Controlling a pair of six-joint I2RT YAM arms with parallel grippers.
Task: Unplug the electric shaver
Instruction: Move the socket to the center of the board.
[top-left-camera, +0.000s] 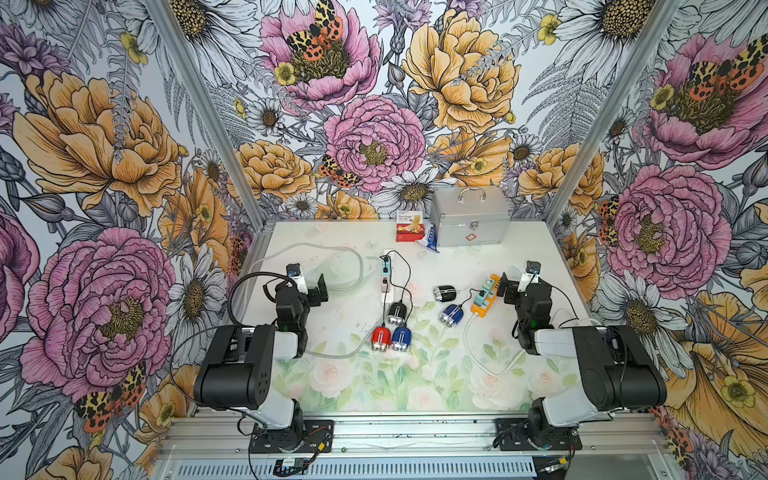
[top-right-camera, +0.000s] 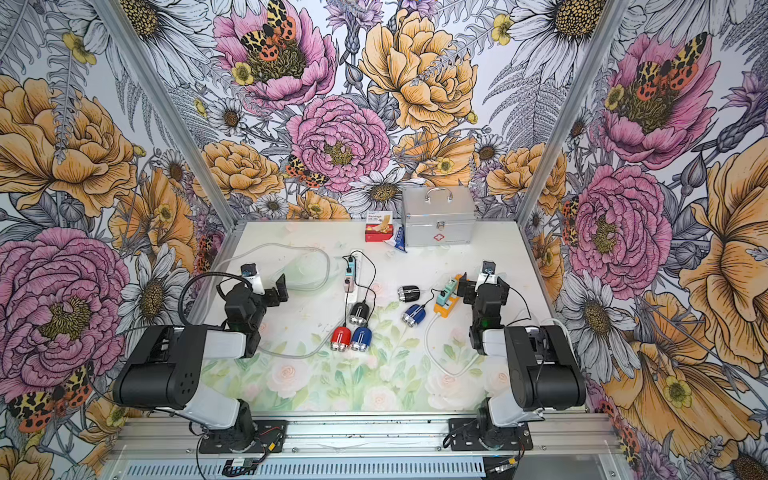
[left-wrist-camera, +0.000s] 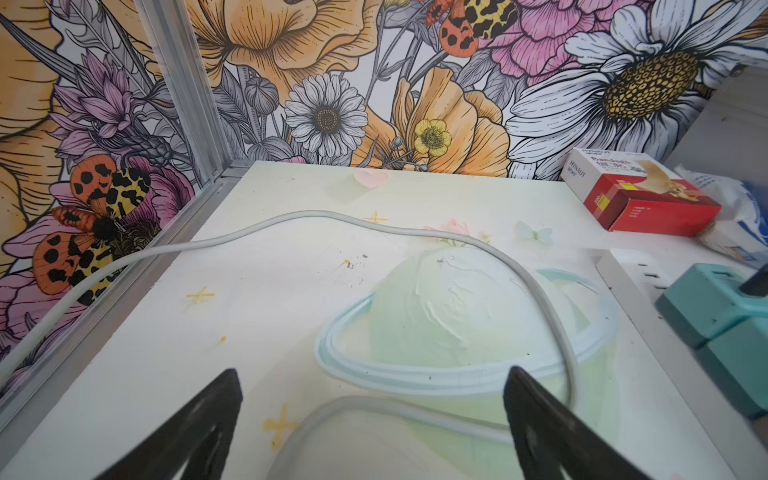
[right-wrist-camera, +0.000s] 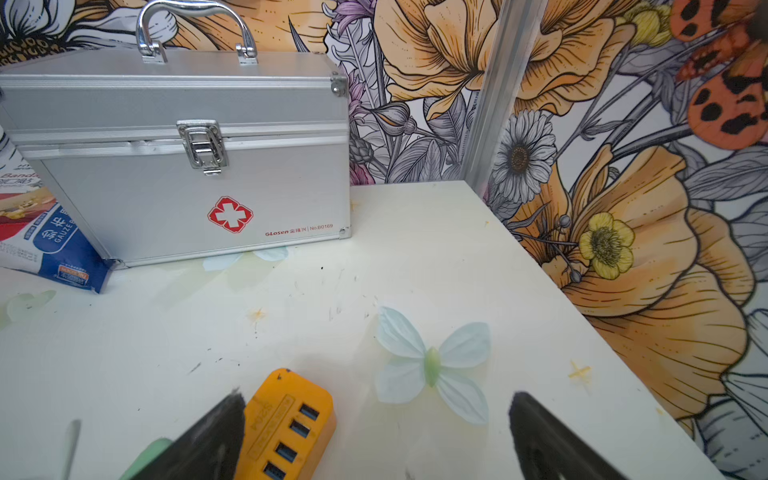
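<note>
A glossy, rounded black electric shaver (top-left-camera: 397, 312) with chrome heads is pictured at the middle of the tabletop (top-left-camera: 332, 386), corded to a white plastic power strip (top-left-camera: 387, 291) at its 12 o'clock. A red shaver (top-left-camera: 380, 337) and a blue shaver (top-left-camera: 401, 337) lie at its 6 o'clock. At 3 o'clock, a second blue shaver (top-left-camera: 452, 314) is wired to a boxy orange strip (top-left-camera: 484, 299). Both arms are folded, forearms reaching toward the back wall. The left gripper (left-wrist-camera: 372, 374) and right gripper (right-wrist-camera: 378, 397) are held spread wide and empty, the right just beside the orange strip.
</note>
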